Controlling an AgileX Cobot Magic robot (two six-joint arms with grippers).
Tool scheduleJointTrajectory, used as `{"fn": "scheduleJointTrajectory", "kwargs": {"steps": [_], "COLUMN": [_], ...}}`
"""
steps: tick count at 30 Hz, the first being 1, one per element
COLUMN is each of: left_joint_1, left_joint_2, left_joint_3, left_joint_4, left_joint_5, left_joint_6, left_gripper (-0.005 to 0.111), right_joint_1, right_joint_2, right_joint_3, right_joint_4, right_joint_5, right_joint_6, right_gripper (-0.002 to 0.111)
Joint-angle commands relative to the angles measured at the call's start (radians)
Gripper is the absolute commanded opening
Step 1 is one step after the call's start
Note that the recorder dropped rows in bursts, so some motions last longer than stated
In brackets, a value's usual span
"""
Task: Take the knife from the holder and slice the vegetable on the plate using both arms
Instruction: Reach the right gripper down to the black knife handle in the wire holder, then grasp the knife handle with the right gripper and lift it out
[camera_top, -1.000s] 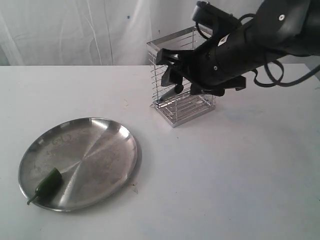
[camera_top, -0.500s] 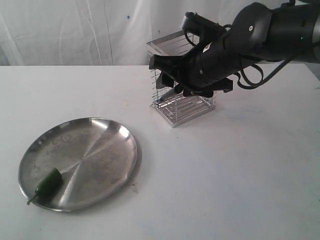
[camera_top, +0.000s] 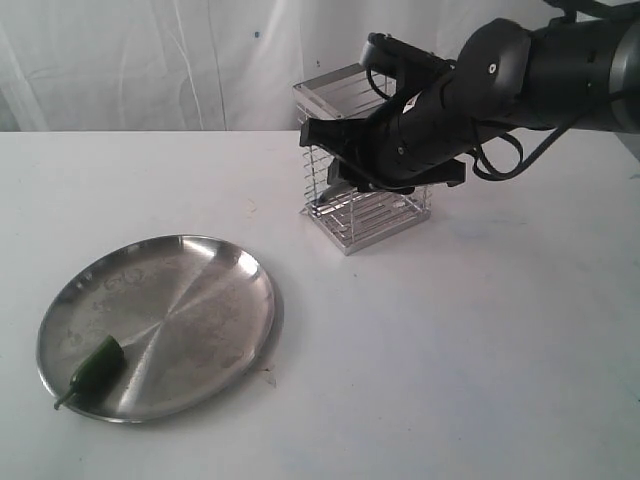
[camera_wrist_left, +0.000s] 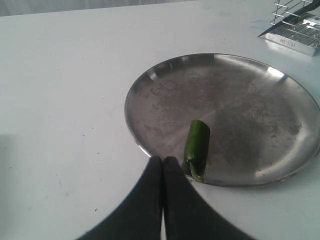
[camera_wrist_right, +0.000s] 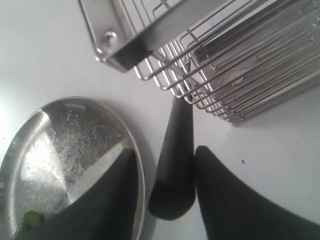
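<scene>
Right gripper (camera_wrist_right: 165, 149), drawn in closer to the holder (camera_wrist_right: 170, 27) than a second ago, straddles the black handle of the knife (camera_wrist_right: 174, 165), jaws partly apart and not clamped, a gap showing on one side; blade lost among the wires, chili pepper (camera_top: 97, 362) unmoved near the rim of the plate (camera_top: 190, 290).

Bright diffuse light, soft shadows, glare on the plate (camera_wrist_right: 35, 160), close fingers (camera_wrist_right: 225, 200) perhaps slightly blurred
</scene>
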Motion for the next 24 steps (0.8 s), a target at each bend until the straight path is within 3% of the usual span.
{"fn": "scheduleJointTrajectory", "kwargs": {"steps": [1, 8, 10, 15, 24], "left_joint_1": [-0.007, -0.007, -0.007, -0.007, -0.007], "left_joint_2": [-0.005, -0.005, -0.005, -0.005, -0.005], "left_joint_3": [0.003, 0.003, 0.003, 0.003, 0.003], "left_joint_4": [-0.004, -0.004, -0.004, -0.004, -0.004], "left_joint_5": [-0.001, -0.001, -0.001, -0.001, -0.001], "left_joint_6": [0.000, 0.000, 0.000, 0.000, 0.000], "left_gripper": [0.000, 0.000, 0.000, 0.000, 0.000], "right_joint_1": [0.000, 0.000, 0.000, 0.000, 0.000], "right_joint_2": [-0.003, -0.001, 0.017, 0.037, 0.040], "right_joint_3": [-0.003, -0.003, -0.003, -0.003, -0.003], "right_joint_4": [-0.013, -0.011, -0.011, -0.011, -0.014], "right_joint_5": [-0.015, -0.018, -0.022, -0.048, -0.058], "right_joint_6": [-0.002, -0.002, -0.002, -0.002, -0.058], "right_gripper": [0.035, 0.036, 0.046, 0.047, 0.017]}}
